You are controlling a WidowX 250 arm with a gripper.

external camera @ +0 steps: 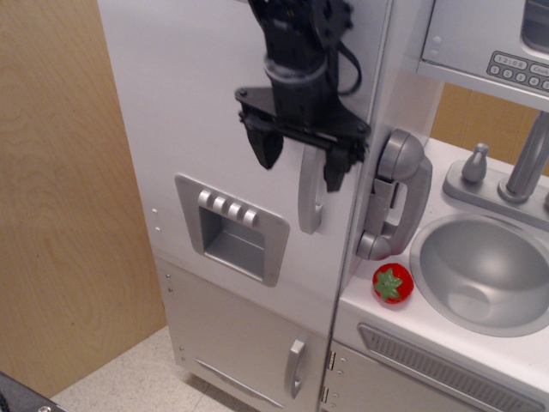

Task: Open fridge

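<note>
The fridge [223, 137] fills the left and middle of the view, a tall white cabinet whose big door is shut flush with the frame. On that door a grey dispenser panel [232, 228] with four buttons along its top sits low and to the left, and a vertical silver handle [310, 193] runs down near the door's right edge.

The black hand [300, 161] hangs in front of the door's upper right part, fingers pointing down and spread wide apart. The left finger tip [267, 150] ends over bare white door, left of the handle; the right finger tip [334, 170] ends just right of the handle, close to the door's edge. The top of the handle lies between the two fingers and is partly hidden behind the hand, so the fingers straddle it. Whether either finger touches it cannot be told. The lower half of the handle shows clear below the fingertips.

Below the big door is a smaller white door with a short handle [295, 367]. To the right of the fridge a grey toy phone [396, 196] hangs on the side wall, and beyond it a red strawberry [392, 283] lies on the counter edge beside a grey sink [485, 270]. A microwave keypad [517, 67] shows at top right.
</note>
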